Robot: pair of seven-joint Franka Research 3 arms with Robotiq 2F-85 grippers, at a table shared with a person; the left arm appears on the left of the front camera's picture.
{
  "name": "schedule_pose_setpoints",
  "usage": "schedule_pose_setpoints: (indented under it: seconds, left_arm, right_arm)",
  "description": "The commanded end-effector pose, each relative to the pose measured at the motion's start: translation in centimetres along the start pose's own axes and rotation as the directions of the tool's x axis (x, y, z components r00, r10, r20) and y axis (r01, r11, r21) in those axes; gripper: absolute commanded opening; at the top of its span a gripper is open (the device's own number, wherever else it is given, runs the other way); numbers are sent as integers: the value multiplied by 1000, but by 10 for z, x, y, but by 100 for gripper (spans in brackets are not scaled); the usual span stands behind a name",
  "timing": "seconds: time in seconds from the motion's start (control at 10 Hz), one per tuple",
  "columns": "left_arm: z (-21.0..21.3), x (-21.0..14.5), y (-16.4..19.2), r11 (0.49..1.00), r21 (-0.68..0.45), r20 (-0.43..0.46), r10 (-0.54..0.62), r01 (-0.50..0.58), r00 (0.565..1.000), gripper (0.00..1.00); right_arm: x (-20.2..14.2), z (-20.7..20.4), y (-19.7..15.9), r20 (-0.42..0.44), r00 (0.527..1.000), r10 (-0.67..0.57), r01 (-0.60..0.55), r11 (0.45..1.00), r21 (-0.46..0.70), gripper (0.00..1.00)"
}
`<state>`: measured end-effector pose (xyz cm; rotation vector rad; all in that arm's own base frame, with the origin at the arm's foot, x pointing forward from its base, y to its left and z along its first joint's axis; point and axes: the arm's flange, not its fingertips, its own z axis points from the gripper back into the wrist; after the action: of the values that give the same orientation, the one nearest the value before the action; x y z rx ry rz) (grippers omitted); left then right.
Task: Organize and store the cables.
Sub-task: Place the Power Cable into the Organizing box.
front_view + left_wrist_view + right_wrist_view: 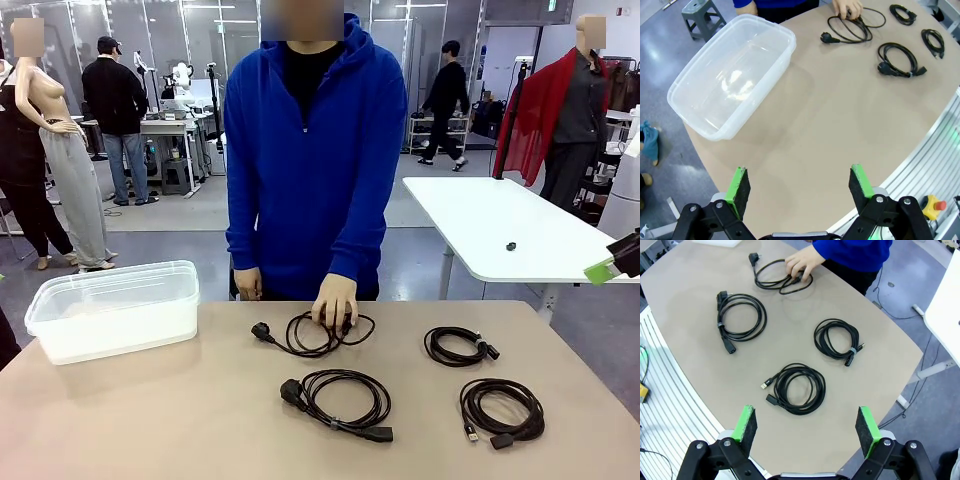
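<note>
Several coiled black cables lie on the tan table [150, 420]. One cable [310, 332] at the far centre has the person's hand [335, 303] resting on it. A thicker one [340, 402] lies nearer me, and two smaller coils [460, 346] [502, 408] lie to the right. My left gripper [800, 185] hovers open and empty above the table's left end, near the clear bin [732, 75]. My right gripper [807, 427] hangs open and empty above the right end, to the right of the coils. One of its green pads [600, 271] shows at the front view's right edge.
The clear plastic bin [115, 310] stands with nothing in it at the table's far left. The person in a blue hoodie [310, 150] stands at the far edge. A white table [500, 225] stands behind on the right. A grey stool [702, 17] stands on the floor beyond the bin.
</note>
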<state>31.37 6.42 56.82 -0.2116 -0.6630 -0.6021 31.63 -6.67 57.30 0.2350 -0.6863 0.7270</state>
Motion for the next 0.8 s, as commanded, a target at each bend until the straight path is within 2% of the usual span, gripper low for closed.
schedule_pose_setpoints:
  seconds: [0.0,0.7]
  left_arm:
    - [0,0,0,1000,-3,0,-2,2,1000,100]
    - [0,0,0,1000,-3,0,-2,2,1000,100]
  right_arm:
    - [-1,0,-1,0,1000,6,-6,1000,0,100]
    - [-1,0,-1,0,1000,6,-6,1000,0,100]
